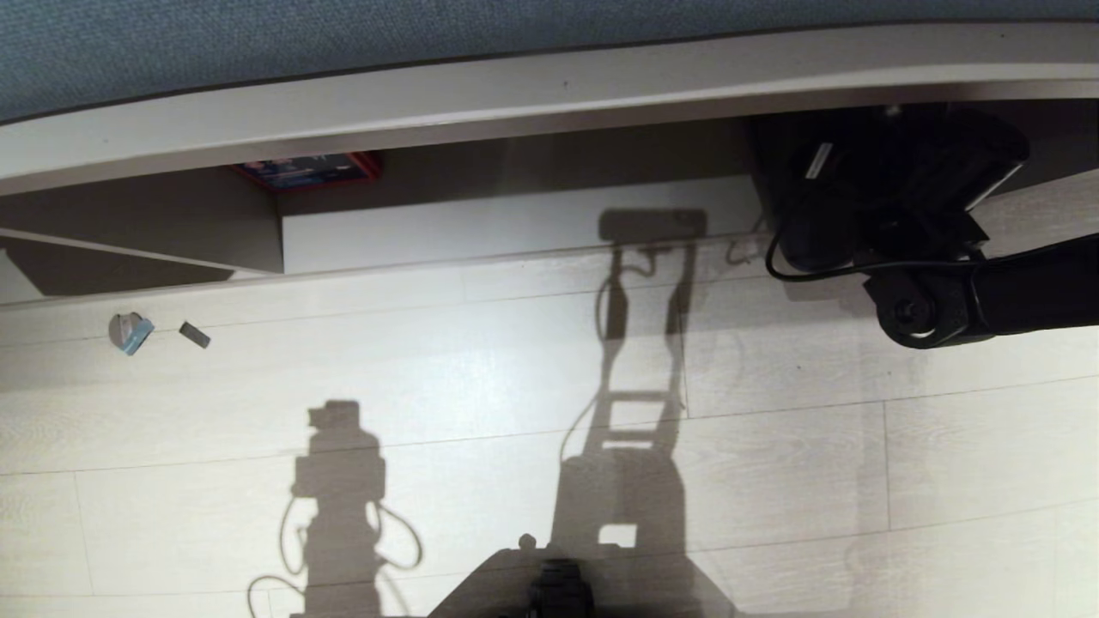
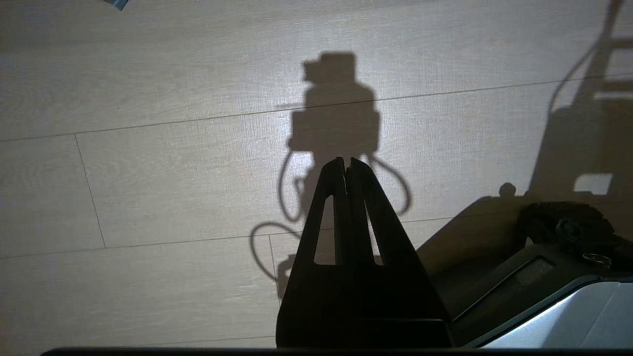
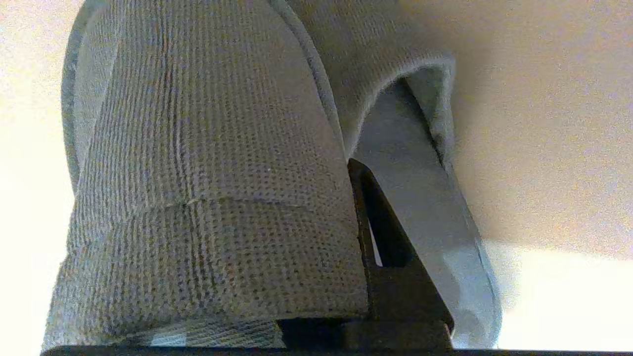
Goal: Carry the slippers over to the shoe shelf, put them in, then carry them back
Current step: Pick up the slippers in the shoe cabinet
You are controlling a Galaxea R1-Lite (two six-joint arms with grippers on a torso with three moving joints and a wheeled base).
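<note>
Right gripper (image 3: 358, 168): pinched shut on the slippers (image 3: 212, 188), which filled the right wrist view.
Right arm (image 1: 987, 292): upper right of the head view, at the shoe shelf (image 1: 515, 223).
Left gripper (image 2: 346, 163): fingers pressed together, above the floor (image 2: 173, 173), holding nothing.
Red box (image 1: 313, 169): upper left, inside the shelf.

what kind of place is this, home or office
Probably an indoor room, home or office, I can't tell which. Pale wood-look plank floor, a low shoe shelf with a pale base board, and fabric slippers being carried.
</note>
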